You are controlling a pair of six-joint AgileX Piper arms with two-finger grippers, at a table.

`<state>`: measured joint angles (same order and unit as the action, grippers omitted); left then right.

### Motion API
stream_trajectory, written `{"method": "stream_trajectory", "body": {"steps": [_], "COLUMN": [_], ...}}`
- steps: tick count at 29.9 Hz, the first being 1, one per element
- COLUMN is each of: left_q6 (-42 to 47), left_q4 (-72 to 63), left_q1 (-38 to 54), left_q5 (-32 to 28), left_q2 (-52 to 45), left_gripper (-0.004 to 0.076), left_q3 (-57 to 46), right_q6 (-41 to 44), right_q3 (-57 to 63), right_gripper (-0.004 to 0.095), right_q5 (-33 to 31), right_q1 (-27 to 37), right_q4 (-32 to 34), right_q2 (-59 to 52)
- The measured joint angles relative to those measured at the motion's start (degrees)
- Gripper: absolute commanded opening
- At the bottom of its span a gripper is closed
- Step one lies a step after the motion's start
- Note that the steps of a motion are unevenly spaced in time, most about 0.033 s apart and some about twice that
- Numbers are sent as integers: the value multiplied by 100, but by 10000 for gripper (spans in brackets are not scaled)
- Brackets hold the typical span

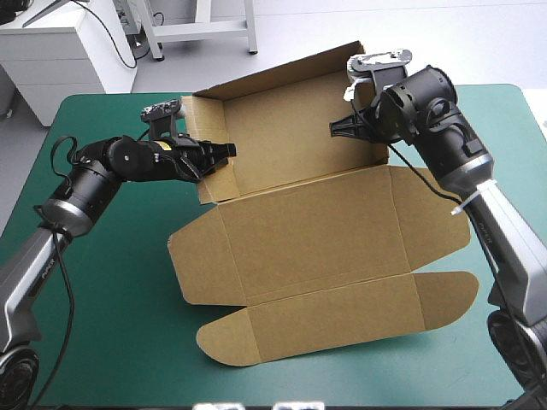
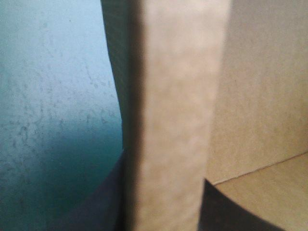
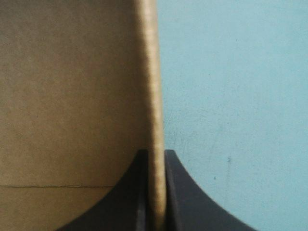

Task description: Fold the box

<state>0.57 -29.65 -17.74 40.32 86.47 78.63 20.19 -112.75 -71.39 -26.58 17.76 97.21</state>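
The brown box (image 1: 291,141) stands in the middle of the table with its back and side walls raised. Its lid (image 1: 325,231) lies flat toward the front, ending in a rounded flap (image 1: 342,316). My left gripper (image 1: 219,155) is shut on the box's left wall (image 2: 178,120), one black finger (image 2: 94,209) outside it and one inside. At the other side, my right gripper (image 1: 344,128) pinches the right wall's edge (image 3: 153,96) between its fingers (image 3: 187,202). The box floor shows inside both walls.
The teal-green cover (image 1: 111,282) spreads to the left of the box and in front of it. The lid's flap reaches close to the table's front edge. White cabinets (image 1: 60,51) stand beyond the far left corner.
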Motion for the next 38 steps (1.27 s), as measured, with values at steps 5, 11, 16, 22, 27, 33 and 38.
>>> {"method": "stream_trajectory", "body": {"steps": [5, 11, 16, 22, 27, 33, 38], "left_q6": [0, -16, -150, -91, -57, -57, -57], "left_q4": [0, -46, -453, -662, -682, -682, -670], "left_q1": [0, 0, -26, -65, -63, -63, -63], "left_q5": [-12, -52, -66, 180, 321, 474, 421], "left_q2": [45, 114, 69, 40, 40, 40, 40], "left_gripper": [2, 286, 618, 636, 634, 634, 613], "left_q3": [0, 6, 65, 76, 76, 83, 85], "right_q6": [-24, -65, -153, -146, -146, -152, -152], "right_q3": [0, 1, 12, 32, 45, 57, 62], "right_gripper": [-20, -20, -20, -20, -20, -20, -20], "right_q5": [0, 0, 0, 0, 0, 0, 0], "right_q1": [5, 17, 91, 97, 97, 97, 97], "right_q4": [6, 23, 73, 78, 84, 84, 84], "right_q2": [11, 40, 100, 168, 168, 168, 168]}}
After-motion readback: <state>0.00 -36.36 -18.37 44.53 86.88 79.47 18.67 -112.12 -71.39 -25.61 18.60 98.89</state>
